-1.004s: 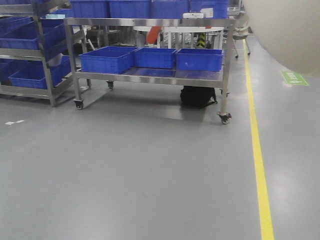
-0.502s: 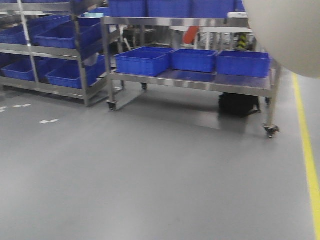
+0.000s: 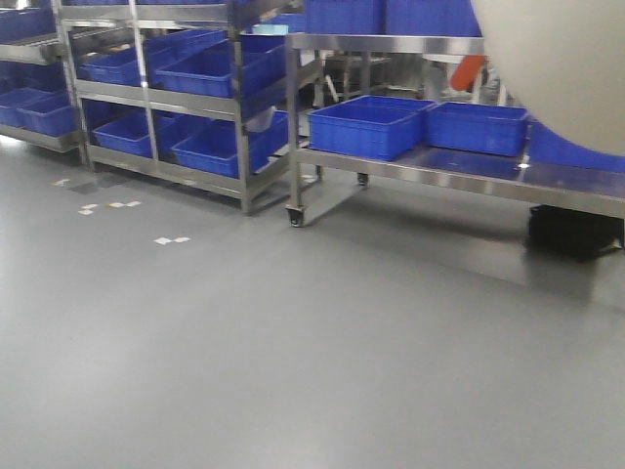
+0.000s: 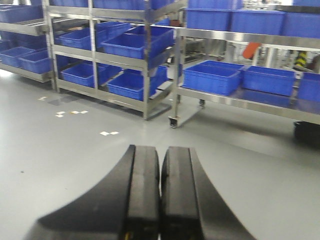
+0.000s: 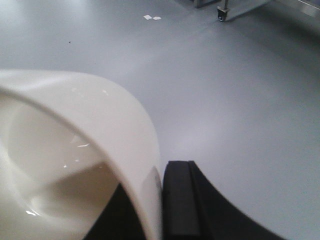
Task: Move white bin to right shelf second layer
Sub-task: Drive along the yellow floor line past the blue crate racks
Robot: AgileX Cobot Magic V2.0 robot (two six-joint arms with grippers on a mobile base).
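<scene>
The white bin (image 5: pixel 75 145) is a cream-white tub held up off the floor; its rim wall sits clamped between the black fingers of my right gripper (image 5: pixel 159 200). Its rounded side fills the top right of the front view (image 3: pixel 566 68). My left gripper (image 4: pixel 160 190) is shut and empty, its two black pads pressed together over the grey floor. The roller-track shelf level is not recognisable in any view; only racks and a cart with blue crates show.
Steel racks (image 3: pixel 146 107) loaded with blue crates stand at the back left. A wheeled steel cart (image 3: pixel 439 166) with blue crates (image 3: pixel 366 127) stands at the back right, a black object (image 3: pixel 576 233) under it. Grey floor with white tape marks (image 3: pixel 166 239) lies between.
The front view has swung left: the cart and crates slid to the right of the picture, the racks came into view at left, the yellow floor line left the frame. The bin stays held.
</scene>
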